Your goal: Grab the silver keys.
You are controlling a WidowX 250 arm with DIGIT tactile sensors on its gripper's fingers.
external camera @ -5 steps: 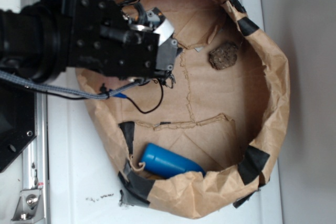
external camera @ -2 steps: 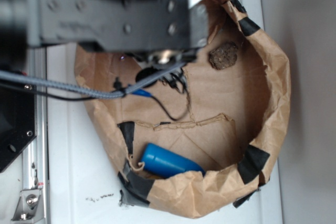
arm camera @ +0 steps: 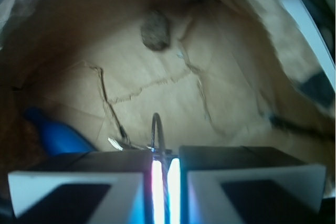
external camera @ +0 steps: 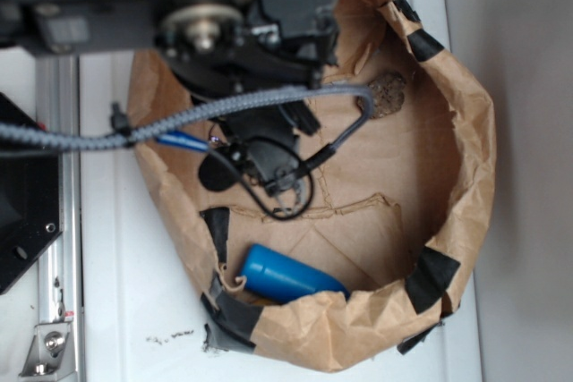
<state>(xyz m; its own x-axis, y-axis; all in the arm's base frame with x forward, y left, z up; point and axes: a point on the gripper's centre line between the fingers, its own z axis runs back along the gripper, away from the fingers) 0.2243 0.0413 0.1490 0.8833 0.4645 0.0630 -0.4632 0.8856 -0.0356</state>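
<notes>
Silver keys (arm camera: 137, 144): wire ring and blades poking out at bottom centre of wrist view, pinched between the gripper (arm camera: 165, 182) pads, jaws nearly closed on them | hidden under arm in exterior view | brown lump (arm camera: 155, 30) upper centre, well apart | blue cylinder (external camera: 288, 275) lower left, untouched | paper bowl (external camera: 466, 185) walls confine everything.

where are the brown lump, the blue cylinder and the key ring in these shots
brown lump (arm camera: 155, 30), wrist view, middle of its rough face
blue cylinder (external camera: 288, 277), exterior view, middle of its side
key ring (arm camera: 157, 129), wrist view, wire loop above the nearly closed fingers
</notes>
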